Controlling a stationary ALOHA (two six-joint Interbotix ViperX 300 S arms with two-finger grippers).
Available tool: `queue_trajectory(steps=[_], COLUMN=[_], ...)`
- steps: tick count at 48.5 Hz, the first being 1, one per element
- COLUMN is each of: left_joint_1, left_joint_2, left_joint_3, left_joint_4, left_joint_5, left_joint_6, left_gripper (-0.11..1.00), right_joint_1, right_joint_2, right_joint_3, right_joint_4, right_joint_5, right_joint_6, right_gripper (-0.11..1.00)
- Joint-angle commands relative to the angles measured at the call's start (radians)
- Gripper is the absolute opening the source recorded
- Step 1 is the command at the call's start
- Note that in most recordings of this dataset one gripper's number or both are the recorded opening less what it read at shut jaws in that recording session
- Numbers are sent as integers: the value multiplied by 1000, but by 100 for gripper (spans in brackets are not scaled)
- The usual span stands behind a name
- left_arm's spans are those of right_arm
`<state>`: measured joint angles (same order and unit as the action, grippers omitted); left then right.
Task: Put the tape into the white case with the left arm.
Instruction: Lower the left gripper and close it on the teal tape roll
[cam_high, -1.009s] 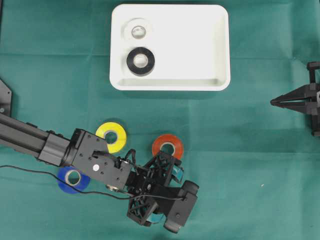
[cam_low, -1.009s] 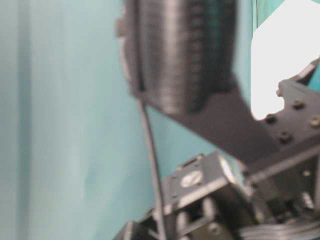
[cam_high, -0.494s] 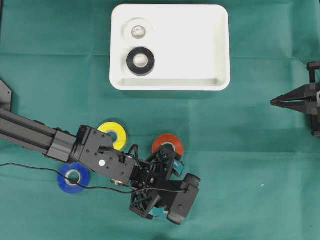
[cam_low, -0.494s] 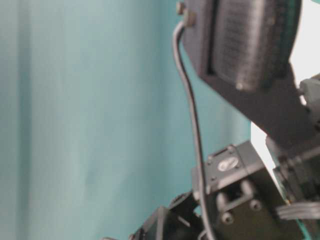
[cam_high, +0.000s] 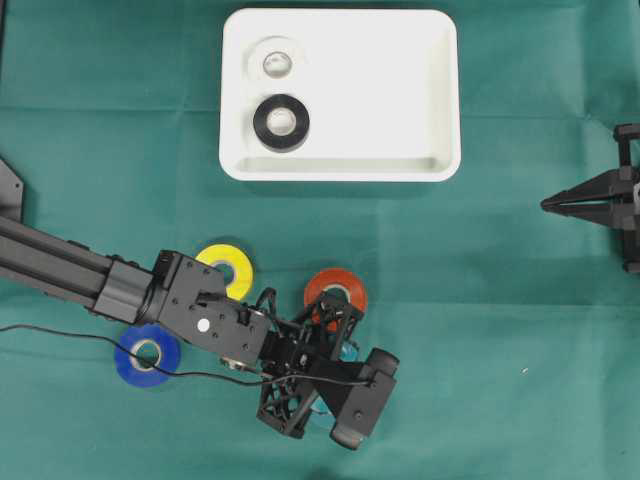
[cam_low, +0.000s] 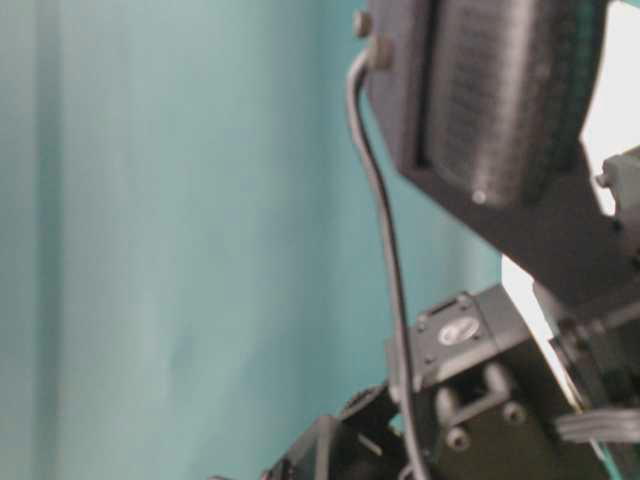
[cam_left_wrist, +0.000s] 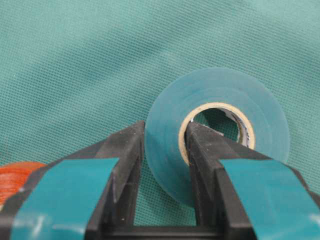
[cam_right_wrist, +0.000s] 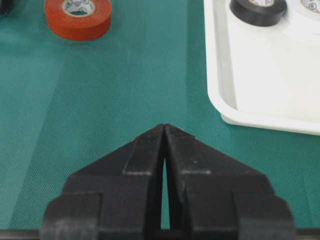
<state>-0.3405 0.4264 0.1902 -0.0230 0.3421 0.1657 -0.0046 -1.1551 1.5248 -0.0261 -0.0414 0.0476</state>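
Surface: a flat top covered in green cloth, filling the overhead view.
White case: the landmark; a shallow white tray with rounded corners near the far edge of the surface, lying flat.
Contents of the case: a black tape roll and a white tape roll lie flat in its left part, the white one beyond the black one, close together.
Teal tape roll: flat on the cloth, well below the white case in the overhead view, mostly hidden there under the arm.
Left pincer: closed on the wall of the teal tape roll; one finger tip sits inside the core hole, the other presses the outer face; teal bands mark both fingers.
Left arm: black, reaching in from the left edge, well below the white case.
Orange tape roll: flat on the cloth below the case, touching or just beside the left pincer frame.
Yellow tape roll: flat, below the case's left corner, partly covered by the arm.
Blue tape roll: flat, farthest from the case, down and left.
Right pincer: all black, tips together, holding nothing; well to the right of the case.
Table-level view: blurred arm parts only.
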Motion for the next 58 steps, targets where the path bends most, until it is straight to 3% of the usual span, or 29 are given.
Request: queue_trajectory(steps=[1, 22, 34, 58], left_joint_1=[-2, -32, -26, 155], left_joint_2=[-48, -255, -295, -324], left_joint_3=[-2, 26, 26, 67], left_joint_4=[2, 2, 2, 2], left_joint_5=[2, 94, 156, 207], left_joint_6=[2, 2, 6, 49], left_gripper=[23, 23, 23, 23], right_joint_1=[0, 0, 0, 0], right_joint_2=[8, 8, 8, 8], right_joint_3=[-8, -9, -9, -8], right_joint_4=[-2, -2, -2, -2], right_joint_5=[-11, -11, -11, -11], right_joint_6=[2, 2, 3, 3], right_gripper=[-9, -9, -9, -9])
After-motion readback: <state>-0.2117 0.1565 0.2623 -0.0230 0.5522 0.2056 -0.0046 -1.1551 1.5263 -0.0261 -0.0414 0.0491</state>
